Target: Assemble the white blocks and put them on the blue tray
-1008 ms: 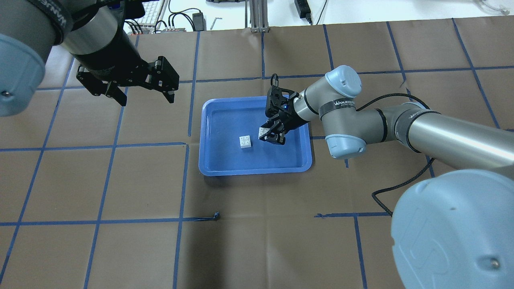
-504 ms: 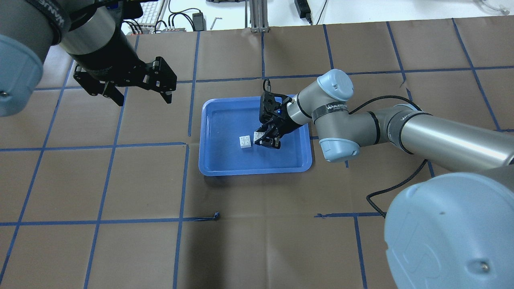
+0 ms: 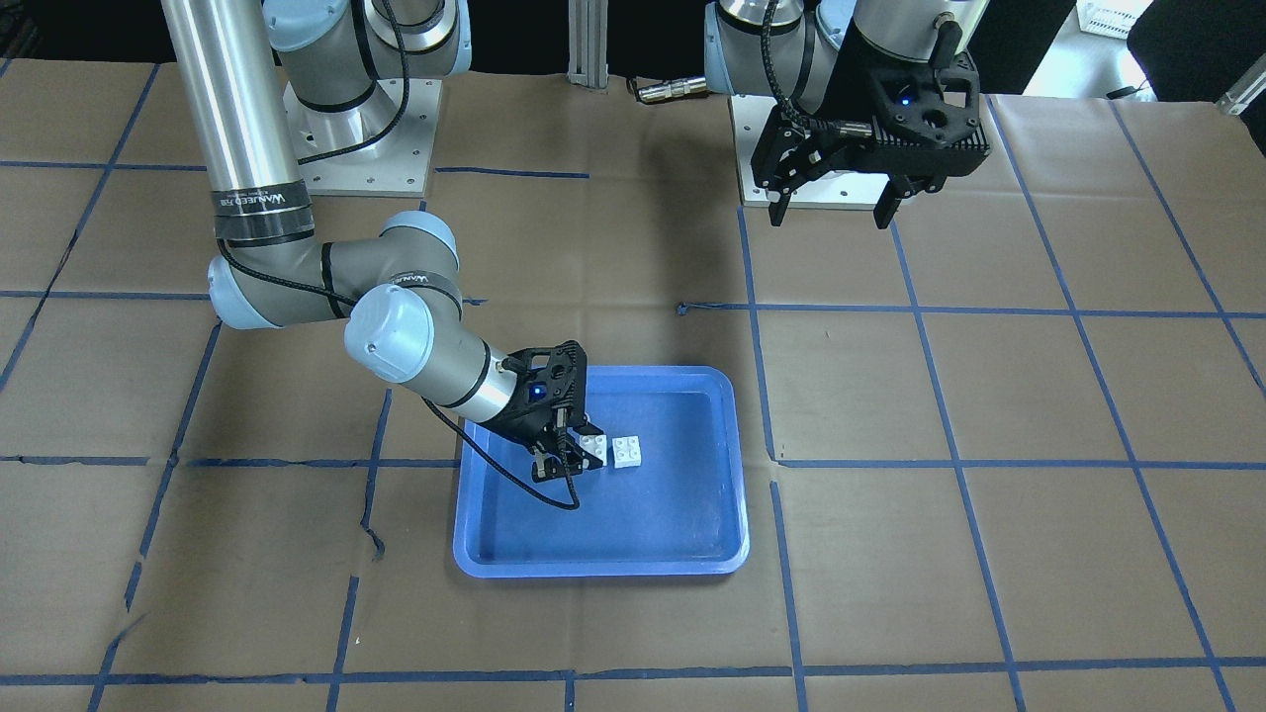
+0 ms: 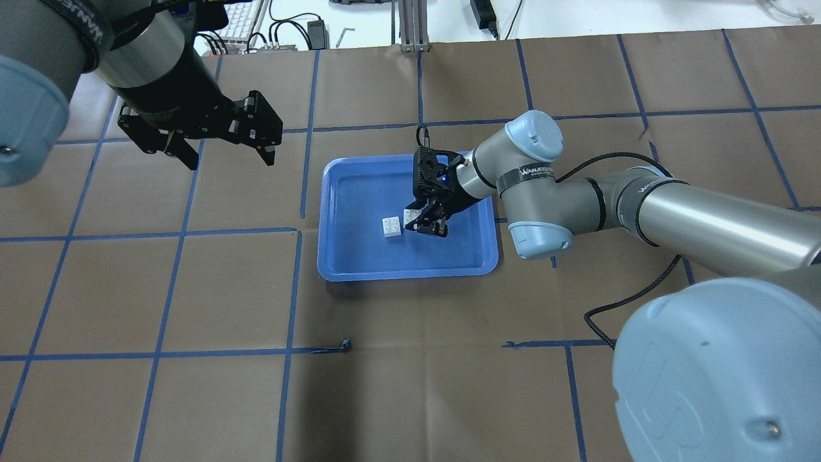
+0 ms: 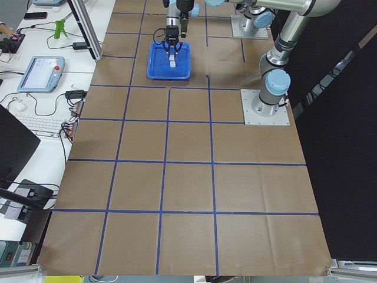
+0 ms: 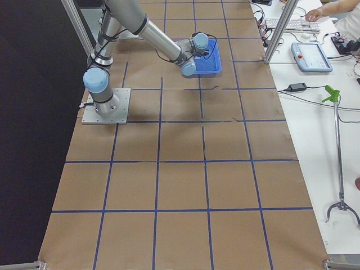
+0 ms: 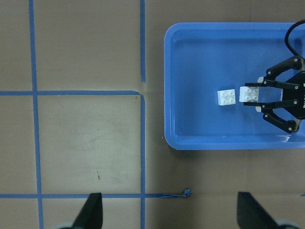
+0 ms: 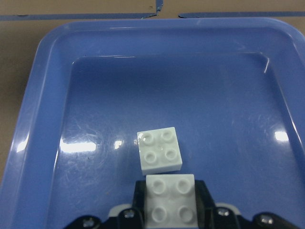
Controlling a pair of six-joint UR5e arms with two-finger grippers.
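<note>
right claw [image 4: 428, 225] grips white block [image 8: 170, 202] (studs up) | second block [image 8: 159, 150] beside, on blue tray [image 4: 404, 273] | left claw [image 4: 231, 158] released

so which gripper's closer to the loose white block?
Right. The right gripper, holding the other block, sits just beside the loose block in the blue tray; the left gripper hangs open outside it.

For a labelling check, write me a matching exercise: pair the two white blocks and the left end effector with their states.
1. left white block
2. right white block
3. left end effector

a. open, away from the blue tray
b. gripped by the right end effector
c. lying free on the tray floor

Pairs: 1-c, 2-b, 3-a
</note>
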